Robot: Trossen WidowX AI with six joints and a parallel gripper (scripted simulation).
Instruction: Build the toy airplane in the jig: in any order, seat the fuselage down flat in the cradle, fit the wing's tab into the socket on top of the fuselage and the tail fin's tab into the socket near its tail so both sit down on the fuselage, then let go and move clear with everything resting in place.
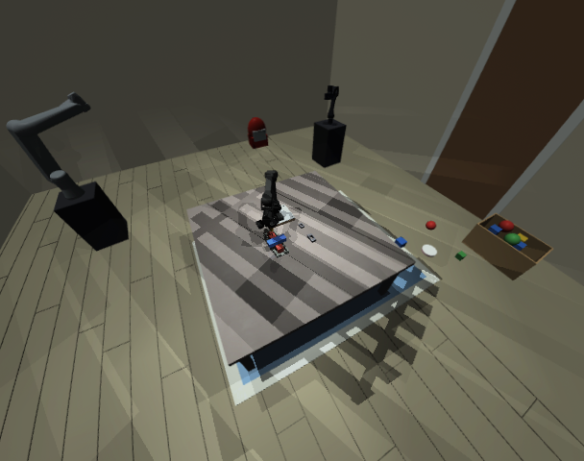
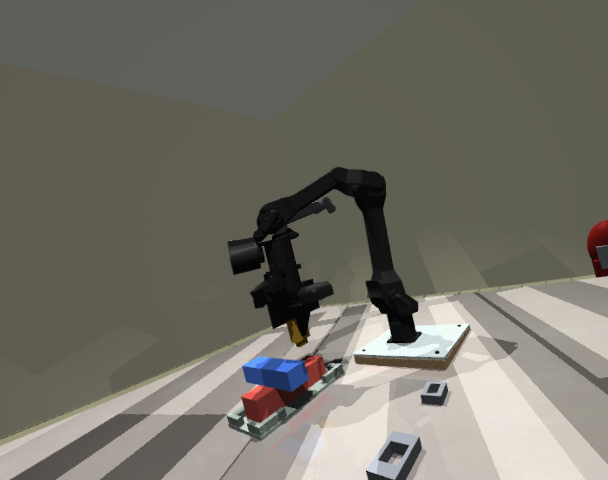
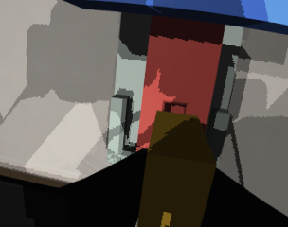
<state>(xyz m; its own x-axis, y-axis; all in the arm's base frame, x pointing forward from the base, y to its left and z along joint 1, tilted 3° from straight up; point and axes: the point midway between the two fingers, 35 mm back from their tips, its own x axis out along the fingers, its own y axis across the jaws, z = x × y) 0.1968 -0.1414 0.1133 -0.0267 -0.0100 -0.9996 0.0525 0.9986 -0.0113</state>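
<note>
The red fuselage (image 1: 279, 247) (image 2: 259, 404) (image 3: 184, 66) lies in the pale green jig (image 2: 236, 419) (image 3: 130, 76) and looks flat. The blue wing (image 1: 276, 241) (image 2: 273, 373) (image 3: 182, 7) lies across its top; its tab is hidden. My gripper (image 2: 296, 324) (image 3: 170, 163) points down and is shut on the yellow-brown tail fin (image 2: 297, 334) (image 3: 182, 142). The fin hangs a little above the fuselage's tail end, apart from it. In the wrist view the small tail socket (image 3: 175, 108) shows just beyond the fin's tip. The fin's tab is hidden.
Two grey hollow blocks, a small one (image 2: 432, 399) and a larger one (image 2: 405, 438), lie on the table (image 1: 282, 303) beside the jig. The arm's white base plate (image 2: 372, 349) stands behind the jig's tail end. The wing lies close to the fin.
</note>
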